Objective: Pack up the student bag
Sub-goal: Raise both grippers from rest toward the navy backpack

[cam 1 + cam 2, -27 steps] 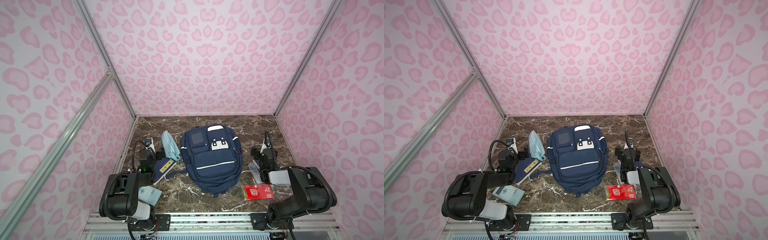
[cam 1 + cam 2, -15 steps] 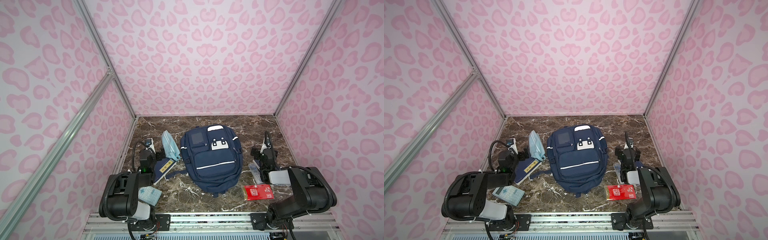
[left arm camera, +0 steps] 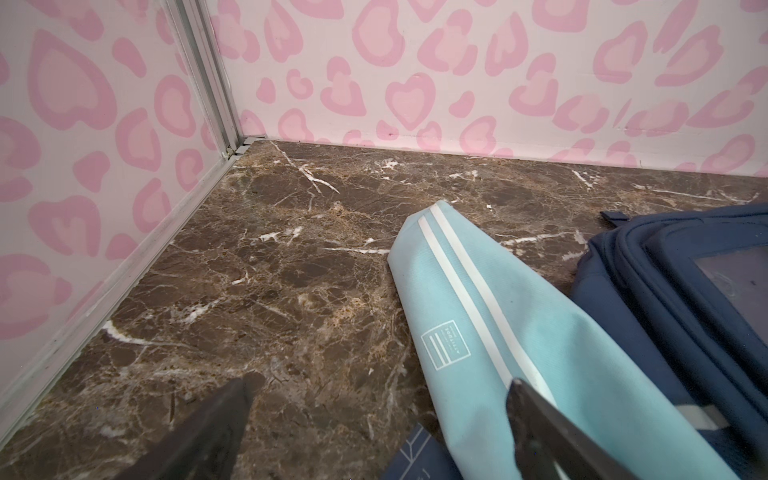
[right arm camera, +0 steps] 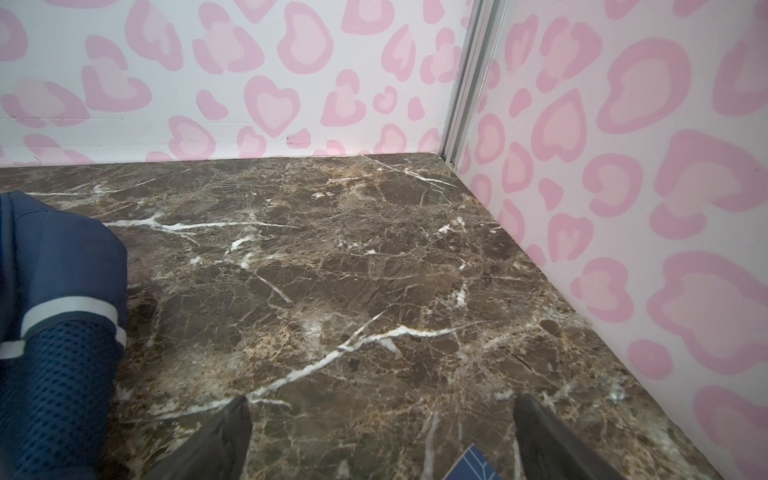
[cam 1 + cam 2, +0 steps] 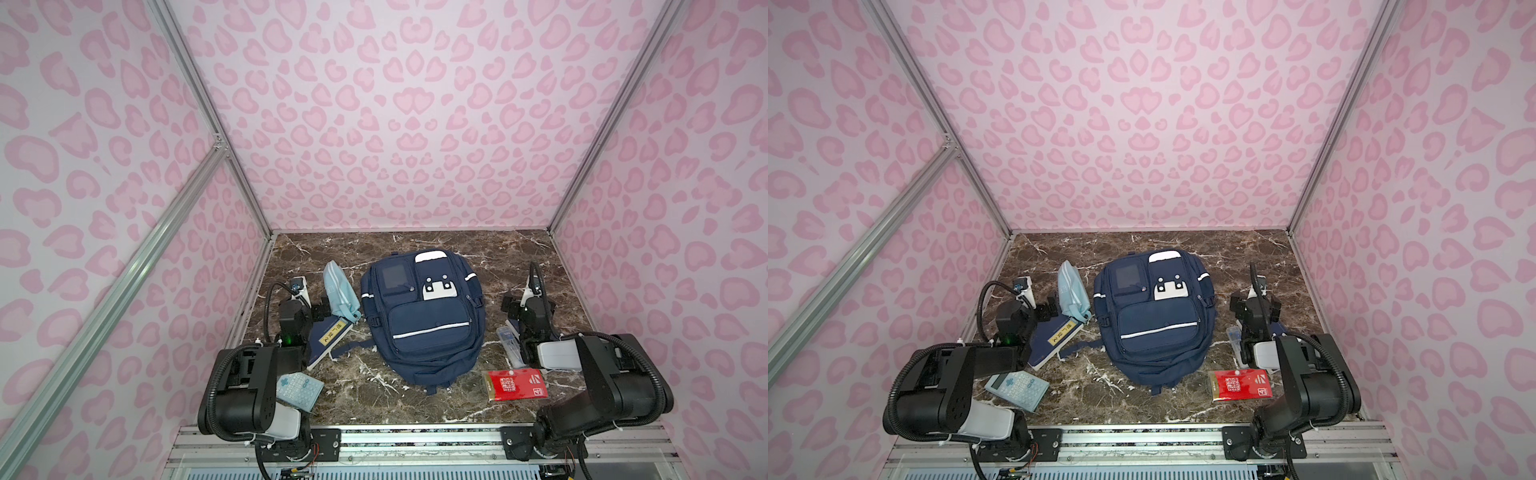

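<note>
The student bag (image 5: 424, 320) (image 5: 1154, 320), a navy backpack with white stripes, lies flat and closed in the middle of the marble floor in both top views. My left gripper (image 5: 318, 308) (image 5: 1047, 309) is low on its left, open and empty, beside a light-blue pouch (image 5: 340, 293) (image 3: 498, 324). In the left wrist view the left gripper (image 3: 382, 382) spans bare floor and the pouch's edge, with the bag (image 3: 685, 299) beyond. On the bag's right my right gripper (image 5: 525, 300) (image 5: 1254, 303) (image 4: 382, 400) stands open over bare floor, and the bag's side (image 4: 54, 291) shows nearby.
A navy book (image 5: 328, 338) (image 5: 1054, 338) lies under the pouch. A pale calculator (image 5: 299, 390), a red packet (image 5: 517, 384) and a clear case (image 5: 509, 343) lie near the front. Another navy corner (image 4: 473, 465) shows below the right gripper. Pink walls (image 5: 395, 124) enclose three sides.
</note>
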Robot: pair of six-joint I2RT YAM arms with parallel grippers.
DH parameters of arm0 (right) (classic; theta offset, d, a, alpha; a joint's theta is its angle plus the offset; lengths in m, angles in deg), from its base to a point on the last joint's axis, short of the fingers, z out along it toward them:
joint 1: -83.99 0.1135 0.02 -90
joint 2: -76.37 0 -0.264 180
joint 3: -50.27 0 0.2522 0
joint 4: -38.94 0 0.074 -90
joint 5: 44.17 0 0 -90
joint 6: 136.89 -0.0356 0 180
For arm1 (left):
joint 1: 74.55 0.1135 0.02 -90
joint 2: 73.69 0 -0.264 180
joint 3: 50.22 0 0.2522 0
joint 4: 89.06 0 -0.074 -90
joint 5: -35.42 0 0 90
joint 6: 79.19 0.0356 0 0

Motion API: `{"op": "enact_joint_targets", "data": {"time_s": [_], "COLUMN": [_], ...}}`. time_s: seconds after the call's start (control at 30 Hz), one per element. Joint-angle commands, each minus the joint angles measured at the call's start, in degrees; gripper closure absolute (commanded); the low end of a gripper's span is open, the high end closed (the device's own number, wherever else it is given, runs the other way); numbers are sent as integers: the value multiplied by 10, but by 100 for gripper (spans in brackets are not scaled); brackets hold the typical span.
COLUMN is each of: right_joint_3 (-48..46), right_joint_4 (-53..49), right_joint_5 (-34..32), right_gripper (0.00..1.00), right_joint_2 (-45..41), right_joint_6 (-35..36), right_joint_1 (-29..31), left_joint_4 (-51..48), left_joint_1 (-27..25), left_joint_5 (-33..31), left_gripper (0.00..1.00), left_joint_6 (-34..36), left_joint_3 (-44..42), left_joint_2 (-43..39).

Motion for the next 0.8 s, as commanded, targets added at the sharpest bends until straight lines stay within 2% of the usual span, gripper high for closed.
{"op": "enact_joint_targets", "data": {"time_s": [0.0,0.3,0.37,0.43,0.5,0.6,0.7,0.77], "right_joint_3": [-1,-3,-12,-32,-17,54,85,97], "right_joint_4": [14,18,34,44,-62,-326,-427,-457], "right_joint_5": [1,3,17,23,12,16,140,190], "right_gripper": [1,1,1,1,1,1,0,0], "right_joint_2": [0,-1,-11,-56,-126,-220,-260,-273], "right_joint_6": [-4,-4,1,20,-11,-108,-151,-154], "right_joint_1": [-1,0,-1,9,11,2,-18,-18], "left_joint_4": [21,32,31,-2,-90,-263,-353,-419], "left_joint_1": [1,1,1,1,2,4,1,-9], "left_joint_5": [3,-11,-40,-82,-103,-106,-31,20], "left_gripper": [2,2,2,2,3,3,3,3], "left_joint_6": [2,-4,-16,-32,-74,-170,-229,-260], "left_joint_3": [0,-9,-24,-33,-16,40,72,94], "left_joint_2": [-1,-10,-43,-106,-183,-286,-367,-403]}}
